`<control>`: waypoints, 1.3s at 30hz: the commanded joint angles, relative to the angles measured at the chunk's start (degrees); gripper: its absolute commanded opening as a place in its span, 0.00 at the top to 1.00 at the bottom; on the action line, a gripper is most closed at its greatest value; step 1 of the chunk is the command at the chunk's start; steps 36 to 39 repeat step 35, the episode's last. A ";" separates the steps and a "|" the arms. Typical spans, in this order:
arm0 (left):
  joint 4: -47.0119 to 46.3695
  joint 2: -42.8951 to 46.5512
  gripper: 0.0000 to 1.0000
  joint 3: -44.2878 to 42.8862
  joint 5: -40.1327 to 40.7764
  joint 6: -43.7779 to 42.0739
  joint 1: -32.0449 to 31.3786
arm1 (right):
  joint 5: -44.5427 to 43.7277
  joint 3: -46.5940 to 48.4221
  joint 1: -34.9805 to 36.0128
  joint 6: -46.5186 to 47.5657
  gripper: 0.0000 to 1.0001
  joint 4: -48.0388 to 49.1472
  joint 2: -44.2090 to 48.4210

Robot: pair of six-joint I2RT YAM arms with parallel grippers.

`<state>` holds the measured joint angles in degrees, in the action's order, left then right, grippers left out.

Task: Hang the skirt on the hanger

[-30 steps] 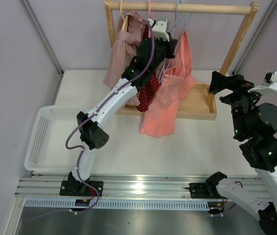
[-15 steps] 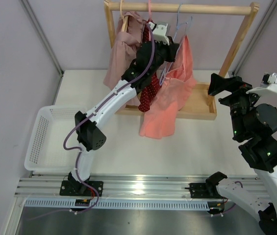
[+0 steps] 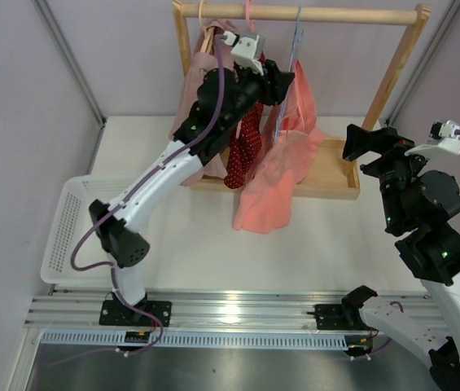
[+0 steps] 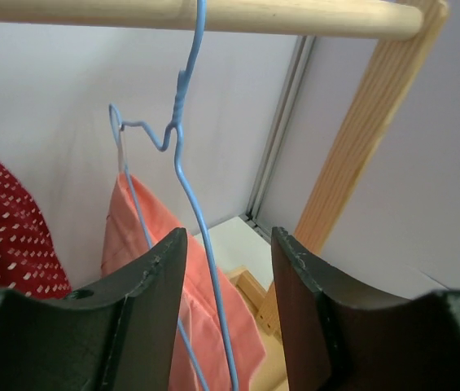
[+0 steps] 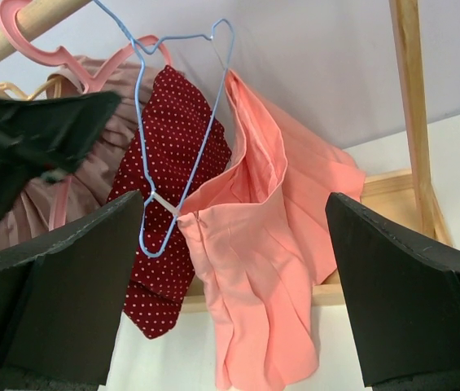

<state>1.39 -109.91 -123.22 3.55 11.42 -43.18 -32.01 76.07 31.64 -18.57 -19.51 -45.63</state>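
Left wrist view: left gripper (image 4: 230, 238) has its jaws spread, with the blue hanger (image 4: 182, 175) wire between them, hooked on the wooden rail (image 4: 213, 15). The pink skirt (image 5: 270, 252) drapes from both ends of it. The right gripper (image 5: 234, 198) is spread wide, well apart.

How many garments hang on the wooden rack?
3: a mauve garment at the left, a red dotted garment in the middle, the skirt at the right. Others may be hidden.

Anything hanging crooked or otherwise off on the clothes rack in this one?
Yes. The skirt hangs lopsided on the blue hanger: bunched toward one side, cloth sagging low in front of the rack base. The hanger itself sits tilted on the rail.
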 commanded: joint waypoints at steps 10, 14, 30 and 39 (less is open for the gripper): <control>5.28 36.76 0.38 32.66 -2.76 -0.52 -0.24 | 3.71 -1.98 -0.35 -3.23 0.01 -7.29 -3.15; 11.43 49.14 0.37 41.10 -2.15 -2.10 -0.24 | 4.24 -2.68 -0.26 -4.28 0.01 -10.28 -4.03; 21.73 70.10 0.34 59.59 3.31 -6.76 -0.06 | 4.85 -7.43 -0.35 -6.57 0.00 -11.17 -6.23; 23.04 69.30 0.34 58.44 2.78 -8.43 -0.06 | 3.97 -7.96 -0.35 -7.18 0.01 -9.94 -5.79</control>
